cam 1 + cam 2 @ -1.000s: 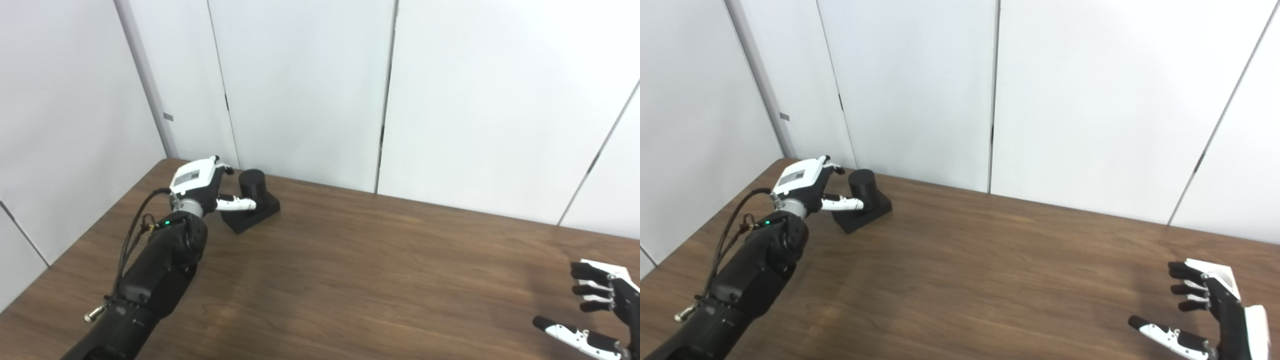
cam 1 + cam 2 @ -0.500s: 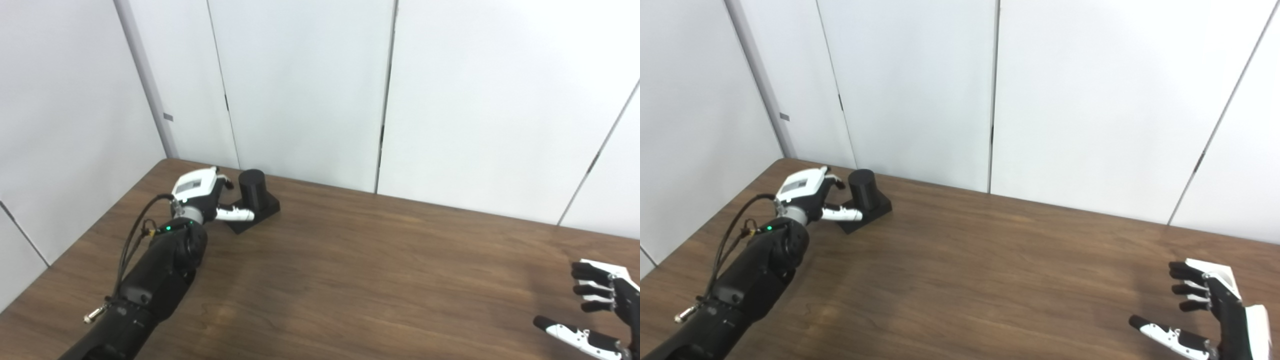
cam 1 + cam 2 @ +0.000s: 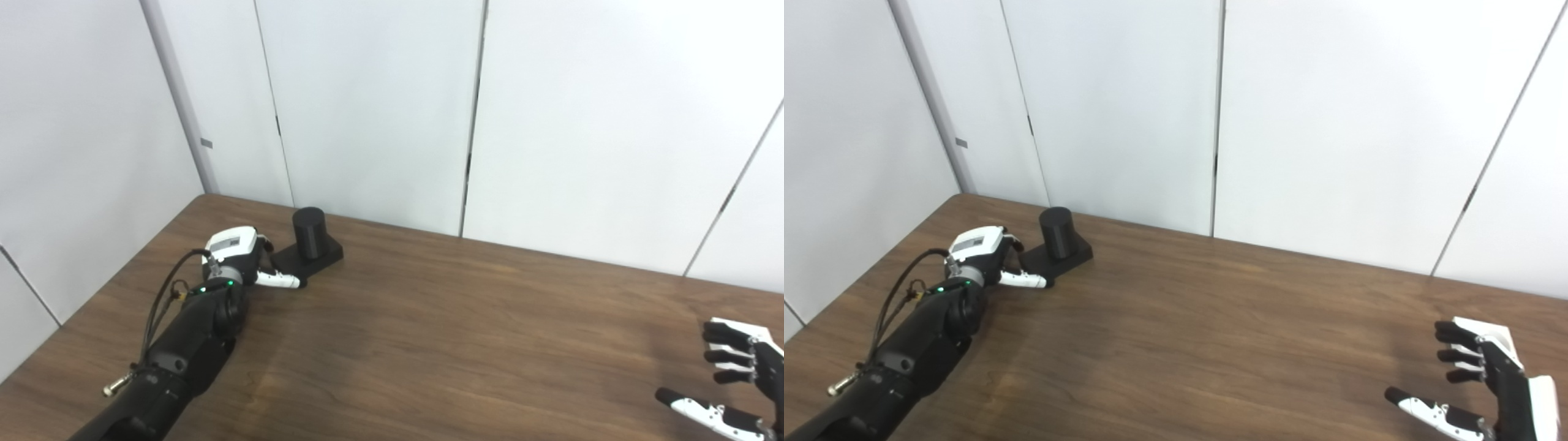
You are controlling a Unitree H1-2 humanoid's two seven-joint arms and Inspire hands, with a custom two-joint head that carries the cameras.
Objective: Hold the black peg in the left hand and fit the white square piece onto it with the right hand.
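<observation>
The black peg [image 3: 308, 233] is a short upright cylinder on a flat black square base [image 3: 327, 255], standing on the table at the far left. My left hand [image 3: 245, 260] sits low beside the base's near left corner, its thumb lying along the near edge; the fingers are spread and hold nothing. The white square piece [image 3: 1488, 334] lies flat on the table at the far right, partly hidden behind my right hand [image 3: 1476, 386]. That hand hovers open just in front of it, fingers apart.
The brown wooden table [image 3: 441, 331] runs from the white wall panels [image 3: 380, 110] at the back to the picture's bottom edge. A black cable [image 3: 160, 297] loops along my left forearm.
My left hand has dropped down and drawn back toward me, from beside the peg's cylinder to table level at the base's near left corner. The right hand has barely moved.
</observation>
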